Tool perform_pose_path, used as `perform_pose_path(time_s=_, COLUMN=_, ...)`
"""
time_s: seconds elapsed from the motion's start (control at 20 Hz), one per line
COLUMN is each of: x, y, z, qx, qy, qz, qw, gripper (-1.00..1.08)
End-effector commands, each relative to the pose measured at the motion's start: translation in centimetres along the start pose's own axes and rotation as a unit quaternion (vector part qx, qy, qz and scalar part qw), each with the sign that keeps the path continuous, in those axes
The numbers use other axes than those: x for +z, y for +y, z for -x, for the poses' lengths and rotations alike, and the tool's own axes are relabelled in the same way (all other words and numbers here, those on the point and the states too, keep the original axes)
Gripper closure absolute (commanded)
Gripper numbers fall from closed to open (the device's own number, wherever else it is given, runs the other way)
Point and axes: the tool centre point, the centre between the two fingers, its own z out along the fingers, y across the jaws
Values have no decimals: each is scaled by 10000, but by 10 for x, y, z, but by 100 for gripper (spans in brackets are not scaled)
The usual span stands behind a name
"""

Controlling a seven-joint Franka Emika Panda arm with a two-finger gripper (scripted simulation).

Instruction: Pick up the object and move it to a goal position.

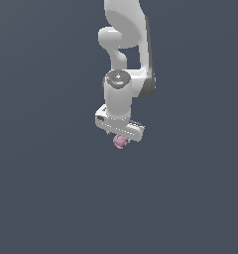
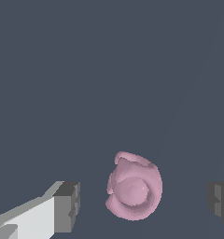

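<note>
Wrist view: tool (image 2: pixel 143 203) wide open, grey fingertips (image 2: pixel 67 205) well clear of the pink object (image 2: pixel 134 186) on both sides, nothing gripped. Object sits between the jaws, nearer one finger. Exterior view: object (image 1: pixel 120 141) directly under the tool (image 1: pixel 119 133), arm (image 1: pixel 126 54) reaching straight down from above. Can't tell whether it rests on the dark desk (image 1: pixel 51 198).
</note>
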Motion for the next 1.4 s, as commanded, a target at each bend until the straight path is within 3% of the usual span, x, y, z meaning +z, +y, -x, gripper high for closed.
perform_pose_path(time_s=0.0, x=9, y=0, z=6, qx=330, qy=-6, qz=3, qw=9995, gripper=-92)
perform_pose_path(time_s=0.6, x=34, y=2, z=27, qx=1308, qy=-17, qz=28, qw=9914, gripper=-92)
perform_pose_path(time_s=1.35, x=58, y=3, z=30, qx=1419, qy=-18, qz=33, qw=9899, gripper=-92)
